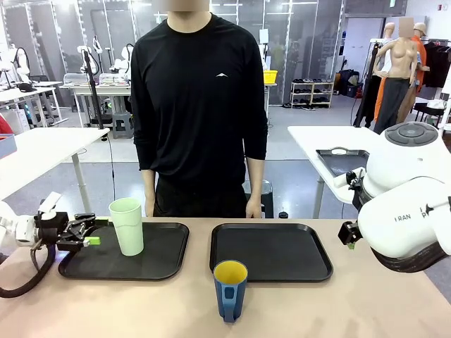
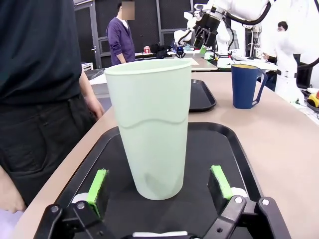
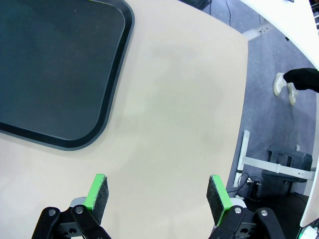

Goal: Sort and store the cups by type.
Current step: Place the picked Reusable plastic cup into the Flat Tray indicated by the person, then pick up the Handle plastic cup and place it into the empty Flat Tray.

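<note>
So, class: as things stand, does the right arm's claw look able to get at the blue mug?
Probably yes: the right claw hangs open over bare table, and the blue mug stands alone on the table, nothing between them.

In the front view the right arm (image 1: 405, 218) is being cut off by the picture's right edge, and part of the left tray (image 1: 162, 246) is being hidden behind the mint-green tumbler (image 1: 127, 225). The left gripper (image 1: 97, 232) is not touching the tumbler there. In the right wrist view the right tray (image 3: 50, 59) is being cropped by the top and left edges, as is the base of the right gripper (image 3: 157, 179) by the bottom edge.
</note>
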